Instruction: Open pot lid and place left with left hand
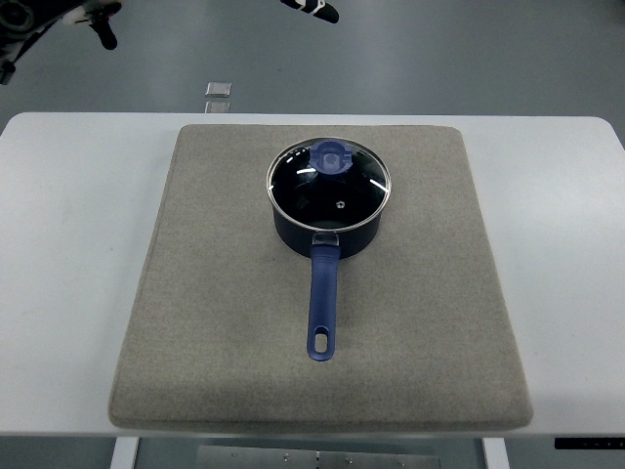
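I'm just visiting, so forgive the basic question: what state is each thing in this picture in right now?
Lid: on the pot, shut, knob off-centre toward the far rim.
Pot: upright on the mat, covered, handle pointing toward the camera.
Mat: lying flat on the table.
Table: carrying only the mat and pot.
Robot's hands: both partly in view at the top edge.

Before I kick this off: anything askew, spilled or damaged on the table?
Nothing spilled or broken. One oddity: the glass lid sits on the pot, but its blue knob is near the far rim rather than centred. The pot stands upright on the grey mat, handle pointing toward the mat's near edge. Both robot hands are partly in view.
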You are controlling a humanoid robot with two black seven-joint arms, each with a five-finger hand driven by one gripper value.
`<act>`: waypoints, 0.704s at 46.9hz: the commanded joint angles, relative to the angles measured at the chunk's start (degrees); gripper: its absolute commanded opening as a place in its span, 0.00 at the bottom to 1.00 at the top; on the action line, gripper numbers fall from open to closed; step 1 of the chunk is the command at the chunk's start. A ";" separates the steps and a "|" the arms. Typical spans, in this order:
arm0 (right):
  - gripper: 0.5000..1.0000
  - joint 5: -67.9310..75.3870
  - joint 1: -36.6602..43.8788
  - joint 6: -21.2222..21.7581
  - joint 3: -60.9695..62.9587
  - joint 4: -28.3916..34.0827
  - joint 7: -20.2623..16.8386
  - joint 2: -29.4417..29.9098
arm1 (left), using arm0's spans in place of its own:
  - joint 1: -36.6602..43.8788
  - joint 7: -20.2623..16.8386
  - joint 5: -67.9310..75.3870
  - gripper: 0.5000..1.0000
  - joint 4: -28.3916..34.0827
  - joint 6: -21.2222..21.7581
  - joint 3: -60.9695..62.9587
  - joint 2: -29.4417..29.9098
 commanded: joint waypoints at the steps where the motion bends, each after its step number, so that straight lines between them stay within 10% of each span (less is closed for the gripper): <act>1: 0.83 0.00 0.01 0.01 0.00 0.00 0.01 0.00 | -2.49 -1.17 6.03 0.98 -1.36 -2.72 -0.04 0.25; 33: 0.83 0.00 0.01 0.01 0.00 0.00 0.01 0.00 | -7.07 -8.99 43.75 0.98 -11.20 -9.83 3.48 -1.24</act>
